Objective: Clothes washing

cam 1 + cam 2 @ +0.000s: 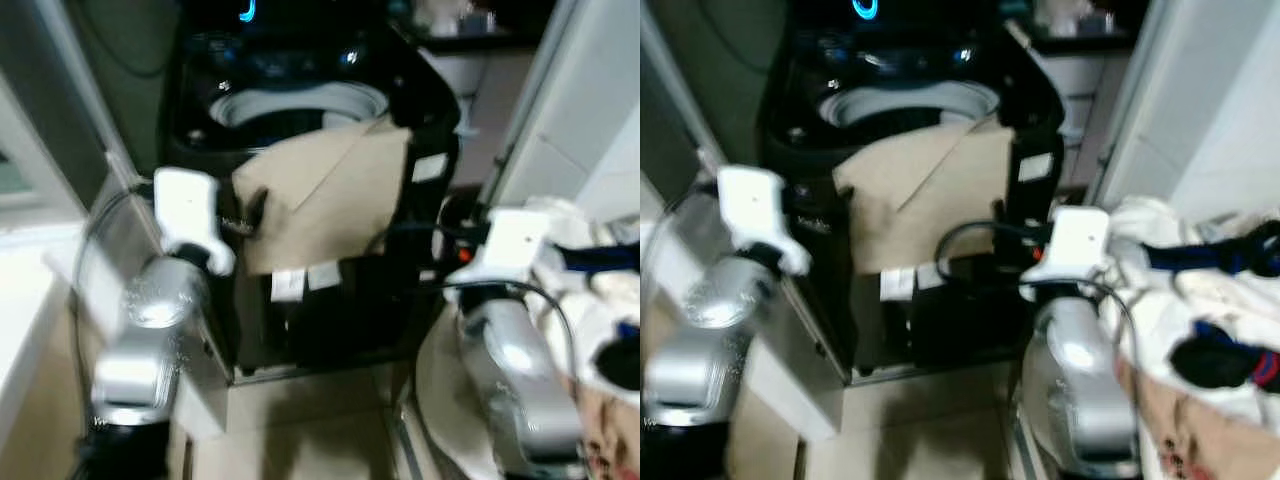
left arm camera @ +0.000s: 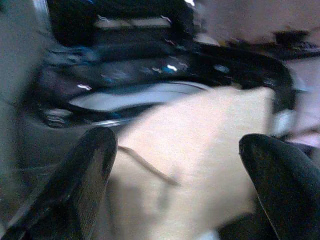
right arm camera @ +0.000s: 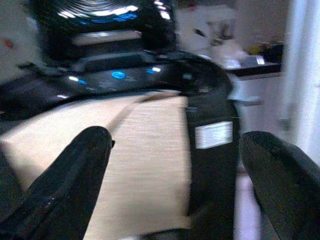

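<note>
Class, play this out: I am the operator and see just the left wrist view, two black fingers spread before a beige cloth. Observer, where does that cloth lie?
Observer: The beige cloth hangs over the front rim of the black washing machine, partly inside the open drum.
Operator: Where is the right gripper?
Observer: The right gripper is open, facing the machine's front.
Operator: More laundry?
Observer: A pile of clothes sits beside the right arm.
</note>
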Motion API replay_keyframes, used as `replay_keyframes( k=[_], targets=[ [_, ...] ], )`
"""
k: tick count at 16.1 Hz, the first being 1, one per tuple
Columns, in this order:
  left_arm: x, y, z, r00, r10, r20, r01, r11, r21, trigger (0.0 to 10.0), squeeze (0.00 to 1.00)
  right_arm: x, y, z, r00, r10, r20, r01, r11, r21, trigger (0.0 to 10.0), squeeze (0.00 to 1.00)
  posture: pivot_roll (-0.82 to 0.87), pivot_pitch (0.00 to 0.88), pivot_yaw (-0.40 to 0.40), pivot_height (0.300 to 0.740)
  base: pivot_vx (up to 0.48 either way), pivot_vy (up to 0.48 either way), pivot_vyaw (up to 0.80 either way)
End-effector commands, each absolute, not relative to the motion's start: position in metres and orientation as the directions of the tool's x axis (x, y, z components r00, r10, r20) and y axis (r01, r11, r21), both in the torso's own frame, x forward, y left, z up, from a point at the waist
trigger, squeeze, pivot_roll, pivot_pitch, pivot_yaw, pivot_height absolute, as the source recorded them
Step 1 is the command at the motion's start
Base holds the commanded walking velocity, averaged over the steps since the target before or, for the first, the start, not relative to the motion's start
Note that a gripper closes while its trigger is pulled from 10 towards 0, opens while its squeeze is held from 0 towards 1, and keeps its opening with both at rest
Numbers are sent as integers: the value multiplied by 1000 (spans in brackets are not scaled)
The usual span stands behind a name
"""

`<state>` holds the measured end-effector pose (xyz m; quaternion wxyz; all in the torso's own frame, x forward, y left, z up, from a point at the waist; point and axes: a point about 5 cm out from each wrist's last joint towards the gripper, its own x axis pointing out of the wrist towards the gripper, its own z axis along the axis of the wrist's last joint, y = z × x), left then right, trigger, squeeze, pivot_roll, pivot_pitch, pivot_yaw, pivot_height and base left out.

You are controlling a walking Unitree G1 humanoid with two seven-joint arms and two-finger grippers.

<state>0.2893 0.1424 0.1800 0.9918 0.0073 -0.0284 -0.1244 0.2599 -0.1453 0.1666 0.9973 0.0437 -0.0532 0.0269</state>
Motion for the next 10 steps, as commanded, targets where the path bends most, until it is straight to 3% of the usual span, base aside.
replay_keyframes(
  k=[1,5,10],
  targets=[
    [289,152,182,976,-214,50,212,976,45,10000,0,260,-139,172,989,74,128,-87,991,98,10000,0,-32,0,30,740,0,0,0],
    [285,148,181,973,-225,48,223,974,45,10000,0,257,-141,172,991,70,118,-83,990,112,10000,0,-44,0,23,740,0,0,0],
    [281,139,177,962,-270,36,267,961,77,10000,0,248,-149,175,992,51,114,-64,992,107,10000,0,-81,0,24,740,0,0,-800]
  ],
)
